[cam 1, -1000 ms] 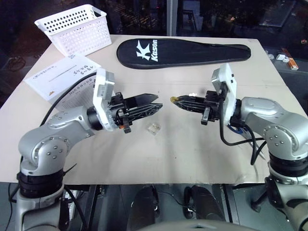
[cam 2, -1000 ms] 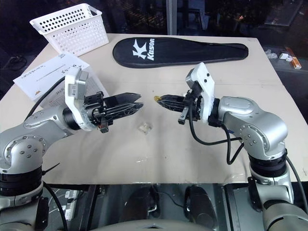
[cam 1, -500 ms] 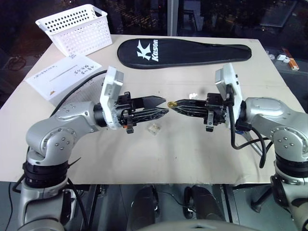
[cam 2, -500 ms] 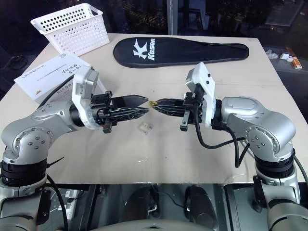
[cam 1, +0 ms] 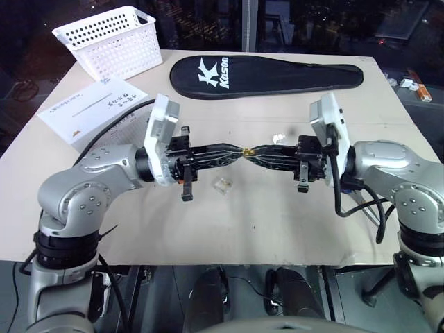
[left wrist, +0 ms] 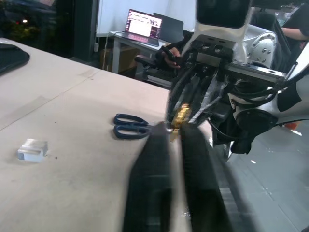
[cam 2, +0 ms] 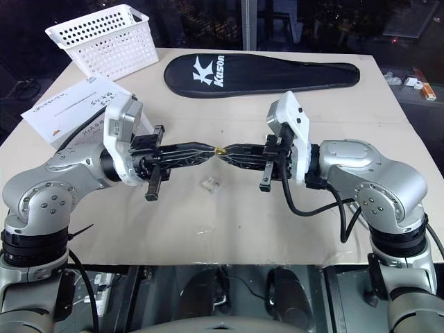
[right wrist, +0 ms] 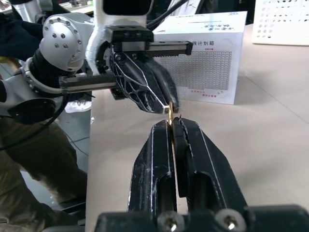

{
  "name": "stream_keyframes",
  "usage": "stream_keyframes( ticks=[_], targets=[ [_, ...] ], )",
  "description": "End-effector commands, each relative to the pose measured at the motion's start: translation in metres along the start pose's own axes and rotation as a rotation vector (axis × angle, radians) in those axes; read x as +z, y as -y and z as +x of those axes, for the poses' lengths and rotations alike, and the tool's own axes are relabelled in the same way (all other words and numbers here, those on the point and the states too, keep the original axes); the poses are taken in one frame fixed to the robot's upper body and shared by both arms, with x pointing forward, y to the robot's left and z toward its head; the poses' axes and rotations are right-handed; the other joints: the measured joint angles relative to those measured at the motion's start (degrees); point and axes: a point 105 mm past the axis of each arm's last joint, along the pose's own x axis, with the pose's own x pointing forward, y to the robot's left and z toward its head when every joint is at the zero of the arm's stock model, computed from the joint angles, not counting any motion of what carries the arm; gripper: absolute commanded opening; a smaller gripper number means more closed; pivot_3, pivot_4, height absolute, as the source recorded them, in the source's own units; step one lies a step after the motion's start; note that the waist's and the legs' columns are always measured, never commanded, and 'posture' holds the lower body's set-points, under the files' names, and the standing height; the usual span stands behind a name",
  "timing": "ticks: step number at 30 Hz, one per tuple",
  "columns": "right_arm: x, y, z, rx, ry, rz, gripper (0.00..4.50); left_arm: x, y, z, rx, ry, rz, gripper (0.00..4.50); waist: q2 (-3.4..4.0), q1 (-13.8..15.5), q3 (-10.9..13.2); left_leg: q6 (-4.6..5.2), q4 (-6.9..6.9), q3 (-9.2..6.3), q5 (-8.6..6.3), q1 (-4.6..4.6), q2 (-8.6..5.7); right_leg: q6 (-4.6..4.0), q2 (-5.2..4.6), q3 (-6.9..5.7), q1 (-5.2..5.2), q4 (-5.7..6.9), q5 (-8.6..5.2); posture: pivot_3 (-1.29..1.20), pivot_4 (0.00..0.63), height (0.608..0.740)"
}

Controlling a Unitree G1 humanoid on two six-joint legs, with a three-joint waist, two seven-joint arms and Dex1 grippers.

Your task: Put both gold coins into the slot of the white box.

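**Two grippers meet tip to tip on one gold coin above the table**

Two black-fingered grippers face each other level over the middle of the beige table [cam 1: 277, 222], their tips touching. The left gripper [cam 1: 241, 152] reaches in from the left and the right gripper [cam 1: 252, 150] from the right. Between them sits a tiny shiny gold coin [cam 1: 248, 149], held clear above the tabletop. In the right wrist view the right gripper's fingers [right wrist: 157, 154] are pressed together on the coin's edge, and the coin [right wrist: 170, 112] stands upright out of their tips. The left gripper's fingers have closed in at the coin's far edge; whether they actually pinch it I cannot tell.

The white cardboard box [cam 1: 94, 111], with grey printed table text on its side and black handwriting on top, stands at the table's left, behind the left arm and well apart from the coin. Its slot [cam 1: 87, 106] is a thin dark line across the top face.

A small clear plastic piece [cam 1: 221, 184] lies on the table just below the meeting fingertips. A white perforated plastic basket [cam 1: 111, 40] sits at the far left corner. A black racket cover with white lettering [cam 1: 263, 74] lies along the far edge. Blue-handled scissors [left wrist: 131, 126] lie flat on the table by the right arm.
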Motion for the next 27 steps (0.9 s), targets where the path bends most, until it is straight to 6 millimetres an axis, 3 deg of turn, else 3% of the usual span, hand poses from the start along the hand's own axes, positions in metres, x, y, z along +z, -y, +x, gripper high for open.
stream_keyframes(
  ticks=[1, 21, 22, 27],
  targets=[
    [0.01, -0.009, 0.002, 0.036, 0.025, -0.059, 0.0, 0.009, 0.004, 0.002, -0.019, 0.018, 0.04, 0.33, 0.0, 0.03, 0.0, 0.0, 0.0, 0.0, 0.0, 0.0, 0.0, 0.0, 0.0, 0.0, 0.0, 0.0, 0.0, 0.0, 0.15, 0.74],
    [0.012, -0.017, 0.003, 0.094, 0.024, -0.055, 0.0, 0.005, 0.011, 0.008, -0.078, 0.004, 0.048, 0.33, 0.0, 0.87, 0.0, 0.0, 0.01, 0.0, 0.0, 0.0, 0.0, -0.01, 0.0, 0.0, 0.0, 0.0, 0.0, 0.0, 0.15, 0.74],
    [0.012, -0.017, 0.003, 0.096, 0.024, -0.055, 0.0, 0.005, 0.011, 0.008, -0.08, 0.005, 0.049, 0.15, 0.0, 0.87, 0.0, 0.0, 0.01, 0.0, 0.0, 0.0, 0.0, -0.01, 0.0, 0.0, 0.0, 0.0, 0.0, 0.0, 0.15, 0.74],
    [0.012, -0.019, 0.003, 0.104, 0.027, -0.054, 0.0, 0.006, 0.011, 0.008, -0.084, 0.01, 0.046, 0.15, 0.0, 0.87, 0.0, 0.0, 0.02, 0.0, 0.0, 0.0, 0.0, -0.01, 0.0, 0.0, 0.01, 0.0, 0.0, 0.0, 0.15, 0.74]
  ],
)
